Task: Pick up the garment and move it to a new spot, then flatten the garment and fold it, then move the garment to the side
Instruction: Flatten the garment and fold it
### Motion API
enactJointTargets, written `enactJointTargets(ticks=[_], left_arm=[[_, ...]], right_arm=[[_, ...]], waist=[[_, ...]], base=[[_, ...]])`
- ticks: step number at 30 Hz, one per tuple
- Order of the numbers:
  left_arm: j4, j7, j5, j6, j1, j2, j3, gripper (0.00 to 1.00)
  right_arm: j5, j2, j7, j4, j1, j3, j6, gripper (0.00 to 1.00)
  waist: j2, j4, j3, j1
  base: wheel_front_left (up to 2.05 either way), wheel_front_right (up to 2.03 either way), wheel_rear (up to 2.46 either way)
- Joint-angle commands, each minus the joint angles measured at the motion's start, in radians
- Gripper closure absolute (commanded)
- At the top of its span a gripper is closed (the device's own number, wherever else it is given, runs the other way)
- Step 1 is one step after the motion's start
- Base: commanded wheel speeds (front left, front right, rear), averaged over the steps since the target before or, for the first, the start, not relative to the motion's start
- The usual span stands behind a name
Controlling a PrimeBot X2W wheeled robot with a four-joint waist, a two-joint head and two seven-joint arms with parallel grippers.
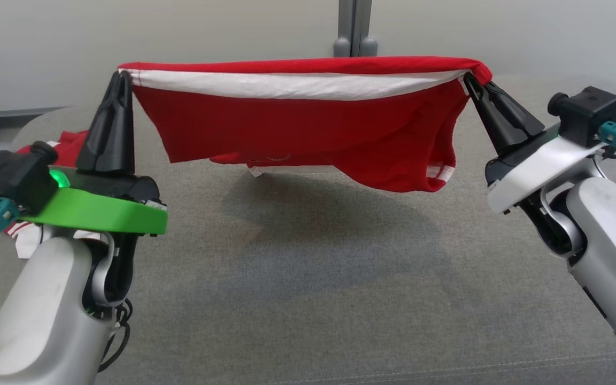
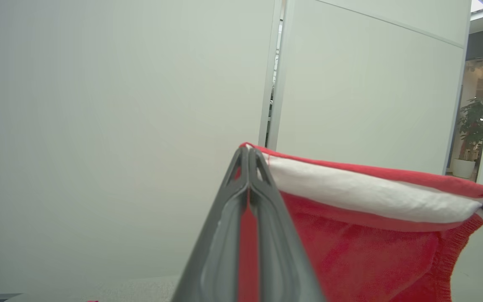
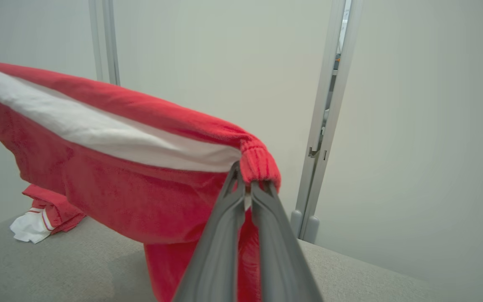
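While the grey worktop (image 1: 308,299) spreads below me, the red garment (image 1: 297,128) hangs in the air above it, strung by its white-banded edge between both arms. It looks light, soft and limp, sure to sag and bunch; I judge the two top corners the right hold. My left pincer (image 1: 122,77) is clenched on one corner, my right pincer (image 1: 468,80) on the ribbed other. Its back layers are hidden, and I cannot tell whether the red-and-white cloth (image 1: 67,144) past my left arm is separate.

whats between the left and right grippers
The red garment, its top edge stretched from left gripper to right gripper, seen in the head view.
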Motion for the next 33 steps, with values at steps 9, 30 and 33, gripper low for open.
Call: enactJointTargets(ticks=[9,30,33], left_arm=[[-0.126,0.118,-0.019,0.065,0.096,0.034,-0.008,1.00],[0.447,0.066,-0.076,-0.045,0.105,-0.143,-0.132,1.00],[0.473,0.065,-0.082,-0.054,0.117,-0.155,-0.140,1.00]], right_arm=[[-0.023,0.030,0.237,-0.135,0.183,-0.077,-0.002,1.00],[0.076,0.107,0.228,0.332,0.125,0.197,-0.001,1.00],[0.095,0.103,0.209,0.360,0.123,0.222,-0.002,1.00]], waist=[[0.0000,-0.011,0.027,0.0001],[0.0000,0.000,0.164,0.0001],[0.0000,0.004,0.160,0.0001]], base=[[0.00,0.00,0.00],[0.00,0.00,0.00],[0.00,0.00,0.00]])
